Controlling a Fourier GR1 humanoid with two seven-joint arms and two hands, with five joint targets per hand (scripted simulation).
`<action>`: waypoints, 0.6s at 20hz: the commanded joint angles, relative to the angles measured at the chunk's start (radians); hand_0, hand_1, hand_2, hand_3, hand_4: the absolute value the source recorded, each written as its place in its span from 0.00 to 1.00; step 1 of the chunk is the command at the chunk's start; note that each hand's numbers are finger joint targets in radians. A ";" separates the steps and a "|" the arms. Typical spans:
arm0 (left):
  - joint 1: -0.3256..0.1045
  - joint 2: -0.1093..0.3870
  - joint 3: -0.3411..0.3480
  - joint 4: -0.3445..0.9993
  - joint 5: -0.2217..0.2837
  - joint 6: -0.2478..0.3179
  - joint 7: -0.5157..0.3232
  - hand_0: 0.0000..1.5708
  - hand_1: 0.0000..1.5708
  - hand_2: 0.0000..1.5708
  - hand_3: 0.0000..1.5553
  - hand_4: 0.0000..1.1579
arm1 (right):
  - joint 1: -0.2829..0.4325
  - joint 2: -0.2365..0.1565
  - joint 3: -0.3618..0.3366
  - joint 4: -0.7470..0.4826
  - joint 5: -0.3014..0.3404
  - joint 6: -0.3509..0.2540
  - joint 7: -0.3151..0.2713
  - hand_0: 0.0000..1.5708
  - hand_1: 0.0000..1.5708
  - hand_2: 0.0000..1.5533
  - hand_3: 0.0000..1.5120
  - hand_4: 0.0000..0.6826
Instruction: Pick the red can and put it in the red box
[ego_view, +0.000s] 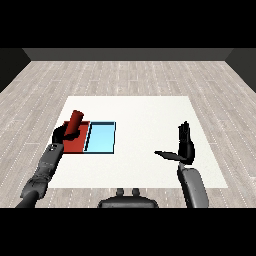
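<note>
The left hand (61, 134) curls round the red can (75, 125), holding it tilted just above the red tray (79, 145) — apparently poised to set it in — with the light blue tray (101, 138) beside it, while the right hand (184, 145) waits well apart, fingers straight.

A bare test room, more lab than home: a plain white counter (150, 107) stands on a pale grey wood-plank floor (130, 75), closed in by dark, featureless walls (125, 54). On it lie only a red tray (75, 145) and a light blue tray (100, 139).
</note>
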 joint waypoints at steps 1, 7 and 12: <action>-0.082 -0.031 -0.004 0.188 -0.047 0.038 0.020 0.72 0.72 0.73 0.84 0.78 | -0.012 0.011 0.025 0.076 0.056 -0.012 -0.033 0.00 0.00 0.00 0.00 0.00; -0.080 -0.058 0.046 0.278 -0.014 -0.054 -0.075 0.86 0.86 0.85 0.71 0.70 | -0.065 -0.009 -0.040 0.146 0.054 -0.019 -0.052 0.00 0.00 0.00 0.00 0.00; -0.104 -0.009 -0.095 0.345 -0.160 -0.168 -0.004 0.00 0.00 0.00 0.00 0.23 | -0.050 0.008 -0.006 0.125 0.063 -0.008 -0.066 0.00 0.00 0.00 0.00 0.00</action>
